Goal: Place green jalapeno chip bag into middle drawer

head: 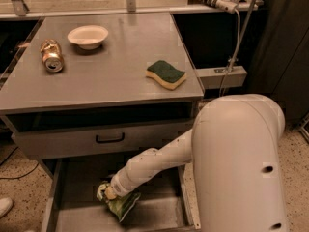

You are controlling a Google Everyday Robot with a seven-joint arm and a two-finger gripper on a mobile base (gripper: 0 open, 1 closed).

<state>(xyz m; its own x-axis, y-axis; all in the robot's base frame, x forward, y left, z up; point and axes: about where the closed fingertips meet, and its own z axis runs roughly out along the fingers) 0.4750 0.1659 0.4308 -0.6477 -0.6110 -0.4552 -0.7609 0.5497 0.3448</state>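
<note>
The green jalapeno chip bag (120, 204) lies crumpled on the floor of the open middle drawer (72, 211), a wide grey metal tray below the table. My white arm reaches down from the right into the drawer. My gripper (109, 193) is at the bag's upper left end, mostly hidden by the wrist and the bag. It seems to touch the bag.
A grey drawer front with a black handle (109, 138) is shut above the open drawer. On the tabletop (111, 71) lie a green-and-yellow sponge (165, 74), a white bowl (88, 36) and a tipped can (51, 55). My arm's large white housing (241, 168) covers much of the lower right.
</note>
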